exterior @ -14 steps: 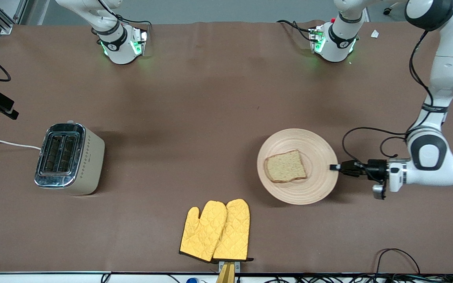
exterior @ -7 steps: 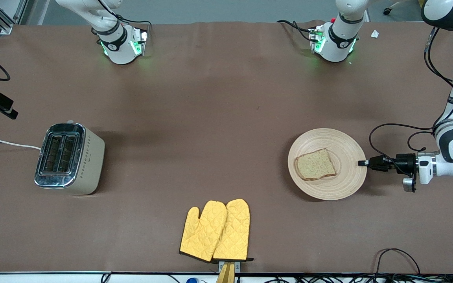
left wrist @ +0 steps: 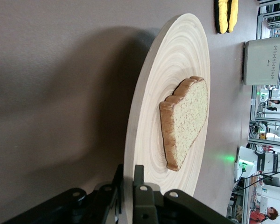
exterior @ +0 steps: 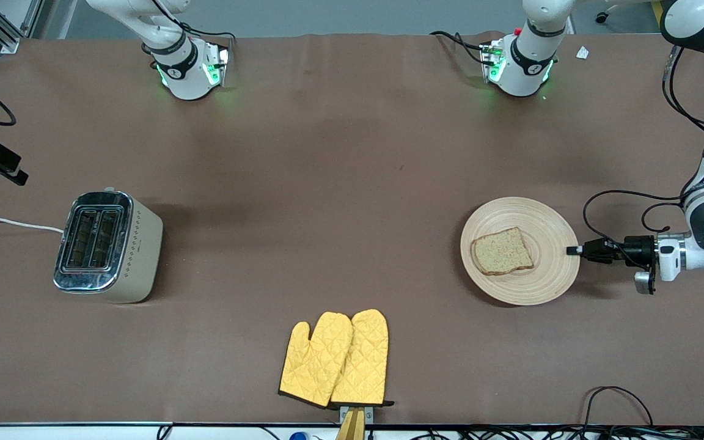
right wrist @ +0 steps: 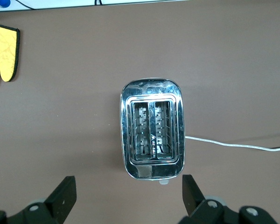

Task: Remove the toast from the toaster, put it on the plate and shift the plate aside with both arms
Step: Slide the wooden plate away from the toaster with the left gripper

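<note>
Right tool [right wrist: 126,198]: jaws spread wide, high above the toaster [exterior: 107,245], whose two slots stand empty; that arm waits. Oven mitts [exterior: 335,358]: yellow quilted pair, at the bench [exterior: 327,153] edge nearest the front camera. Toast [exterior: 502,251]: squarish wholegrain slice, darker crust, lying flat on the plate. Plate [exterior: 547,275]: round, pale wood, ringed grain, toward the left arm's end. Left tool [exterior: 572,250]: pinched narrow on the plate's rim.

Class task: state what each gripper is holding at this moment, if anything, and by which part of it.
The left gripper is shut on the plate, pinching its rim at the edge toward the left arm's end of the table. The right gripper, open above the toaster, holds nothing.
</note>
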Tool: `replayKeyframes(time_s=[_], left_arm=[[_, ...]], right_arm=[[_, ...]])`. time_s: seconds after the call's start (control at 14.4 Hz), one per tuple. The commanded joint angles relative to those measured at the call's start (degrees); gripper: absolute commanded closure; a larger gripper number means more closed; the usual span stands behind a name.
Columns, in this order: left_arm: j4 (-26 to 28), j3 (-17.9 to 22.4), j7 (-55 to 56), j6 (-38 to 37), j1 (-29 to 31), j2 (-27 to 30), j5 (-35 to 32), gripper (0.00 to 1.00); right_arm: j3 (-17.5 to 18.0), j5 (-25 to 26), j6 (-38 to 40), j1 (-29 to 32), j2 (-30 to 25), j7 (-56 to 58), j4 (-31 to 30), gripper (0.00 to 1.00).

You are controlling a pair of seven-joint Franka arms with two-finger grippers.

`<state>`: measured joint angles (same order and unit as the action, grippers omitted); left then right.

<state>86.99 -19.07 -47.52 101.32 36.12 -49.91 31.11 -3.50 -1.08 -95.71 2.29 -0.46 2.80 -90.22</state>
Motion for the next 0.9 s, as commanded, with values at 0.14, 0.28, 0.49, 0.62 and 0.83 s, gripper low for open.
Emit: replayKeyframes(time_s=[0.14, 0.28, 0.49, 0.62, 0.83], left_arm=[[-4.99, 0.62, -0.73, -0.59, -0.61, -1.60, -3.78, 0.67], [-5.69, 0.53, 1.89, -0.42, -1.05, -1.24, -3.69, 0.18], [-8.67, 0.53, 6.02, -0.59, -3.15, -0.02, -3.78, 0.00], [-9.91, -0.17, 10.41, -0.68, -3.95, 1.47, -5.00, 0.00], [-10.62, -1.23, 19.37, -0.68, -6.49, 5.60, -6.85, 0.00]], right_arm=[[-0.28, 0.90, 0.08, -0.53, -1.03, 0.10, -0.30, 0.00], [-0.37, 0.90, 0.08, -0.44, -1.65, 0.10, -0.13, 0.00], [-0.90, 0.81, -0.18, -0.35, -1.74, 0.02, -0.04, 0.00], [-0.90, 0.81, -0.27, -0.35, -1.74, 0.02, -0.04, 0.00], [-0.90, 0.64, -1.84, -0.35, -1.47, 0.02, 0.14, 0.00]])
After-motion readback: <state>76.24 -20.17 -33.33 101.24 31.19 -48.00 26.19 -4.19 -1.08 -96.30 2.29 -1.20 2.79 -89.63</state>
